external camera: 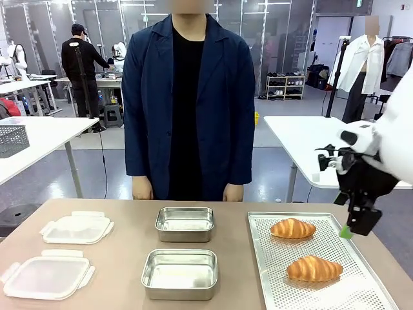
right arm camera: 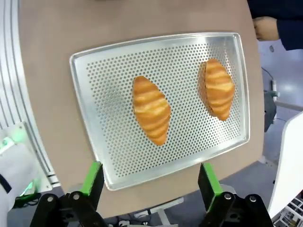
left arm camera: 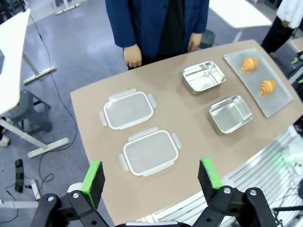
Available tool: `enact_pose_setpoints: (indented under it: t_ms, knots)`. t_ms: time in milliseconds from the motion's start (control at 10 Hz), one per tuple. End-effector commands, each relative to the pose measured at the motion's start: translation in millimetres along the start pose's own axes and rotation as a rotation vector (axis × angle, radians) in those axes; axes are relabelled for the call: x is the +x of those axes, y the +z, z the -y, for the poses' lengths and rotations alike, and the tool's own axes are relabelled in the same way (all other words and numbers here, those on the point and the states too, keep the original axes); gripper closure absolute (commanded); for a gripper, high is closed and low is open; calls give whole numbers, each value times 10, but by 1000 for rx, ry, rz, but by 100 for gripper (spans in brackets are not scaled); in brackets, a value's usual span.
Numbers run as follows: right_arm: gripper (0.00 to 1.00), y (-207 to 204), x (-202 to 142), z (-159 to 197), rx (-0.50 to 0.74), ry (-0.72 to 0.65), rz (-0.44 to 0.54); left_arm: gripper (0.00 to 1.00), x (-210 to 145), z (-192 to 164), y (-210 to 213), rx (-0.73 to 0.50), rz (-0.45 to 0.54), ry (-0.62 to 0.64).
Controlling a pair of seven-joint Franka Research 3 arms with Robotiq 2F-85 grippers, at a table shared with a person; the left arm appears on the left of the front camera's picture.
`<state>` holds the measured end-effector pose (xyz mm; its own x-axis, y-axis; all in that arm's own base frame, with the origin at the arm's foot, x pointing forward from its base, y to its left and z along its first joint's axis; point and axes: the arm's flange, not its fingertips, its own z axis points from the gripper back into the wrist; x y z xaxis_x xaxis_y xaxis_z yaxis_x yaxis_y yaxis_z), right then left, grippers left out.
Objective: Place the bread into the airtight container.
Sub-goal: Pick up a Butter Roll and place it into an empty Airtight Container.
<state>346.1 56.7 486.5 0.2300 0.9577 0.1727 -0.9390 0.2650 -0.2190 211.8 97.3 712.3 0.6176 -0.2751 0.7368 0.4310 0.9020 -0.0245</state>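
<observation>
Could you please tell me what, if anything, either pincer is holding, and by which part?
Nothing is held: the left pincer and the right pincer both stand open and empty.

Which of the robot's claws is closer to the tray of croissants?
Right. The right gripper hangs above the tray; the left gripper hangs high on the opposite side, past the lids.

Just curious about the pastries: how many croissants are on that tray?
2. The far croissant lies on the perforated tray toward the person; the near croissant lies farther from them. They don't touch, and none seems hidden.
</observation>
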Motion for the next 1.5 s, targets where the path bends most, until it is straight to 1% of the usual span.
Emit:
enact_pose_setpoints:
  t_ms: [0, 100, 200, 400, 700, 800, 1000, 1100, 1400]
  knots:
    - [0, -495, -46, -38, 5, 52, -20, 0, 29, 0, 22, 7, -8, -7]
    - [0, -676, -34, 9, -2, 42, -81, 0, 29, 0, 22, 7, -8, -7]
    - [0, -836, -31, 25, 21, 45, -88, 0, 29, 0, 22, 7, -8, -7]
    - [0, -1117, -71, -65, 32, 107, -119, 0, 29, 0, 22, 7, -8, -7]
    - [0, -1381, -96, -120, 58, 120, -96, 0, 29, 0, 22, 7, -8, -7]
    - [0, -1457, -96, -118, 93, 114, -77, 0, 29, 0, 22, 7, -8, -7]
    - [0, -1603, -141, -73, 83, 106, -119, 0, 29, 0, 22, 7, -8, -7]
    - [0, -1653, -154, -93, 89, 126, -140, 0, 29, 0, 22, 7, -8, -7]
    - [0, -1805, -183, -102, 111, 125, -125, 0, 29, 0, 22, 7, -8, -7]
